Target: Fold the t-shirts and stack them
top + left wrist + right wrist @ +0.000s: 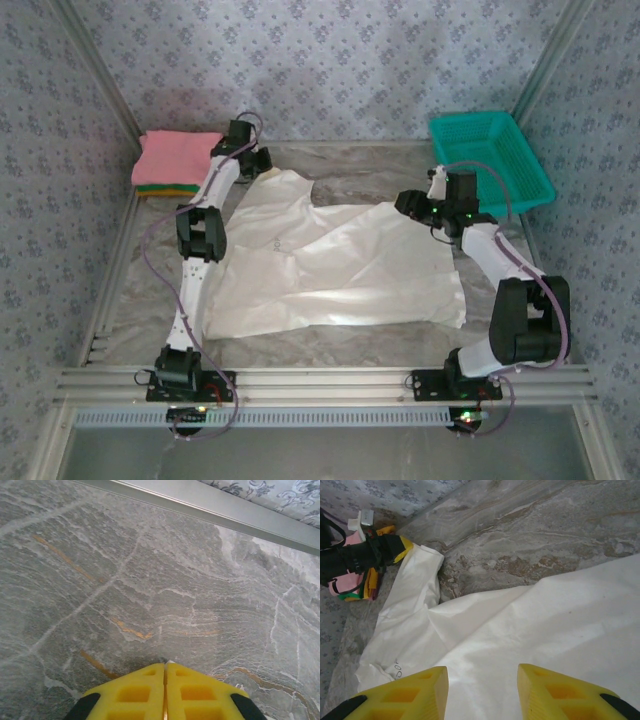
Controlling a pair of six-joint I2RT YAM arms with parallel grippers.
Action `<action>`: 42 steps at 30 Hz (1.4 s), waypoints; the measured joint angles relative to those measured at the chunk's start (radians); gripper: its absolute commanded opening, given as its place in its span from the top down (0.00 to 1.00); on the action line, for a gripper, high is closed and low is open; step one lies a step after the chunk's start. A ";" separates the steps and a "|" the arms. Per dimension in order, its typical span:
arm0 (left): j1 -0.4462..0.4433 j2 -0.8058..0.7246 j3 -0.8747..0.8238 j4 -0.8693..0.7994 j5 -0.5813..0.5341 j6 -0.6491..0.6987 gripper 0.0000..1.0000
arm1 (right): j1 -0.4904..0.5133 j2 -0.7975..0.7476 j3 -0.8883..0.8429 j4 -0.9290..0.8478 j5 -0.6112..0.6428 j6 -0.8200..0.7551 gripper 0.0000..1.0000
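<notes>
The white t-shirt (pixel 340 270) lies spread flat at the centre of the table (pixel 330 350). Its long axis runs left to right, and one sleeve (pixel 417 580) points toward the far-left corner. The fabric is thin and smooth, with shallow creases and one diagonal fold. A small dark mark (pixel 399 670) sits near its left portion.

The folded shirts (pixel 175 160) form a stack at the far-left corner: pink on top, with green and orange edges below.

Left gripper (pixel 165 690): yellow fingers pressed together over the bare grey veined tabletop. In the right wrist view its tip meets the sleeve's end. Whether cloth is pinched cannot be determined.

Right gripper (pixel 482 690): jaws apart, nothing between them, positioned above the shirt's right portion.

A teal mesh basket (pixel 470 128) stands at the far-right corner.
</notes>
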 measured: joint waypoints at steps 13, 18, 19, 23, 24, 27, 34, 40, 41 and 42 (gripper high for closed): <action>0.013 -0.018 0.000 -0.002 -0.059 0.072 1.00 | -0.045 0.298 0.353 -0.280 0.233 -0.075 0.53; 0.043 -0.032 0.000 -0.001 -0.074 0.089 1.00 | -0.052 0.441 0.512 -0.397 0.306 -0.091 0.51; 0.050 -0.034 0.000 -0.001 -0.077 0.093 1.00 | -0.052 0.459 0.534 -0.418 0.319 -0.092 0.51; 0.074 -0.043 0.000 0.000 -0.078 0.105 1.00 | -0.052 0.509 0.608 -0.503 0.376 -0.103 0.50; 0.078 -0.045 0.000 0.001 -0.077 0.109 1.00 | -0.052 0.520 0.628 -0.522 0.384 -0.108 0.49; 0.093 -0.050 0.000 0.001 -0.079 0.119 1.00 | -0.054 0.559 0.689 -0.555 0.404 -0.124 0.49; 0.120 -0.053 0.000 0.000 -0.080 0.139 1.00 | -0.053 0.677 0.825 -0.602 0.428 -0.152 0.48; 0.134 -0.053 0.000 0.000 -0.073 0.142 1.00 | -0.045 0.779 0.960 -0.611 0.428 -0.154 0.43; 0.134 -0.053 0.000 0.000 -0.073 0.142 1.00 | -0.042 0.799 0.991 -0.613 0.429 -0.154 0.43; 0.134 -0.053 0.000 0.000 -0.073 0.142 1.00 | -0.040 0.816 1.016 -0.616 0.431 -0.154 0.43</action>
